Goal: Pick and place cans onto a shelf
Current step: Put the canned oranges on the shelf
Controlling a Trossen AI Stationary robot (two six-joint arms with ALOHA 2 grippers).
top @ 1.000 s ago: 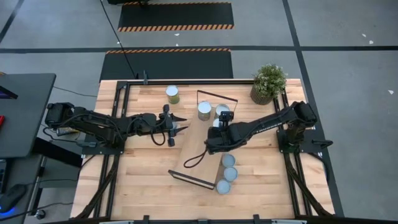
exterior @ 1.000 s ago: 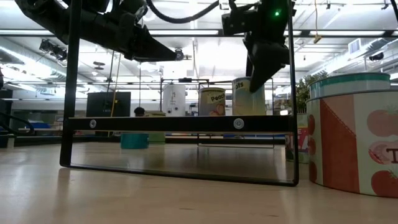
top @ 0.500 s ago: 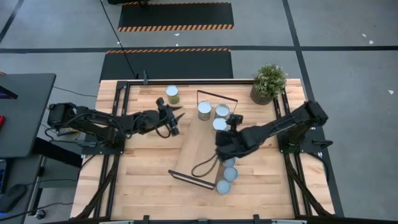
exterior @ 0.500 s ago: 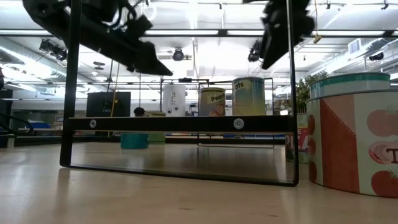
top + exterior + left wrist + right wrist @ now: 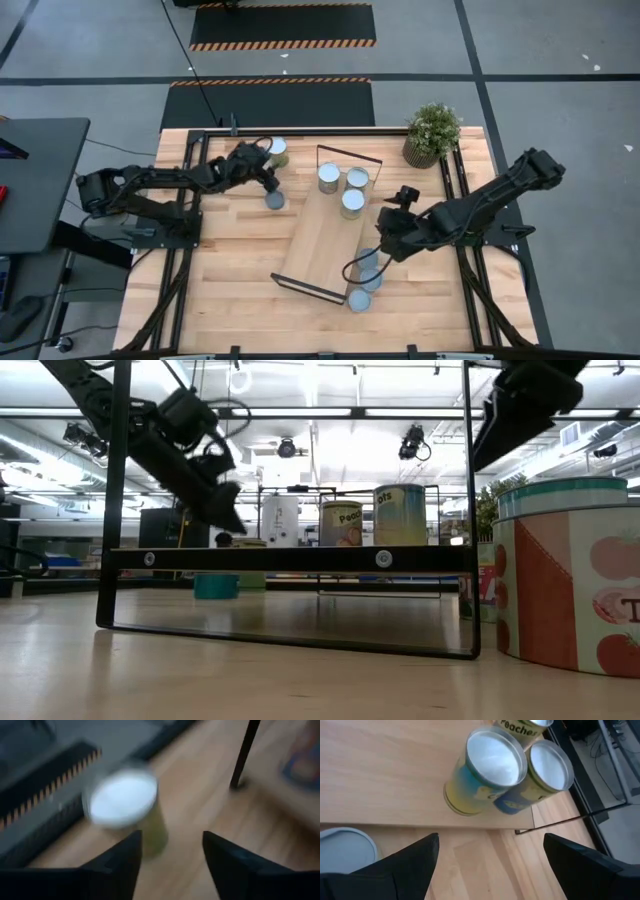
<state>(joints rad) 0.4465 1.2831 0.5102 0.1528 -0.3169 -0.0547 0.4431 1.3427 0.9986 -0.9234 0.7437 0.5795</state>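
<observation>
While open, left fingers (image 5: 125,865) face green can (image 5: 125,810).

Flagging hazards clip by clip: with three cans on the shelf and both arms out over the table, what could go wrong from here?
The three cans stand bunched at one end of the shelf; placing another there could knock one.

The open left end effector sits between the green-sided can and another can; a misaligned approach might tip the green-sided one.

The open right end effector hovers near cans beside the shelf edge and might bump a neighbour when grasping.

Eight cans (image 5: 329,177), one shelf (image 5: 320,235), one potted plant (image 5: 432,133)
</observation>
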